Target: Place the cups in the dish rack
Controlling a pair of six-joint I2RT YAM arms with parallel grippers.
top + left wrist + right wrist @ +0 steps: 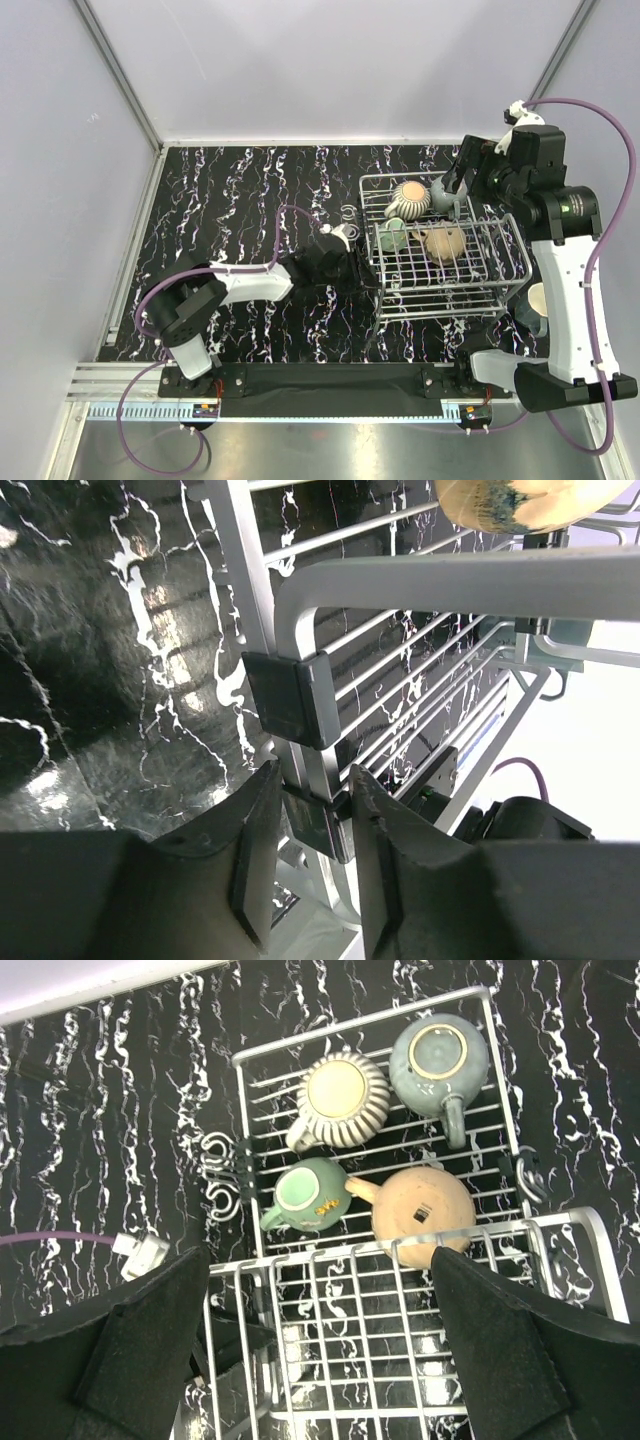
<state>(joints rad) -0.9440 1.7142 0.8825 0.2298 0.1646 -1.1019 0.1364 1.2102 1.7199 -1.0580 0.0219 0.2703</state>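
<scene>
The silver wire dish rack [450, 312] stands at the table's right. Four cups lie in its far half: a cream ribbed one [340, 1095], a grey-green one [438, 1060], a teal-green one [305, 1195] and a tan one [425, 1205]. My left gripper [315, 780] is at the rack's left edge [350, 262], its fingers closed on a black clip on the rack's frame [450, 580]. My right gripper [320, 1260] hangs wide open above the rack's back right corner [462, 178], holding nothing. A dark cup with a pale inside [533, 305] sits right of the rack, partly hidden by the right arm.
Curled wire hooks [215, 1175] stick out from the rack's left side. A small white connector [140, 1253] sits on the left arm's wrist near them. A purple cable [285, 225] runs over the left arm. Grey walls close in the back and both sides.
</scene>
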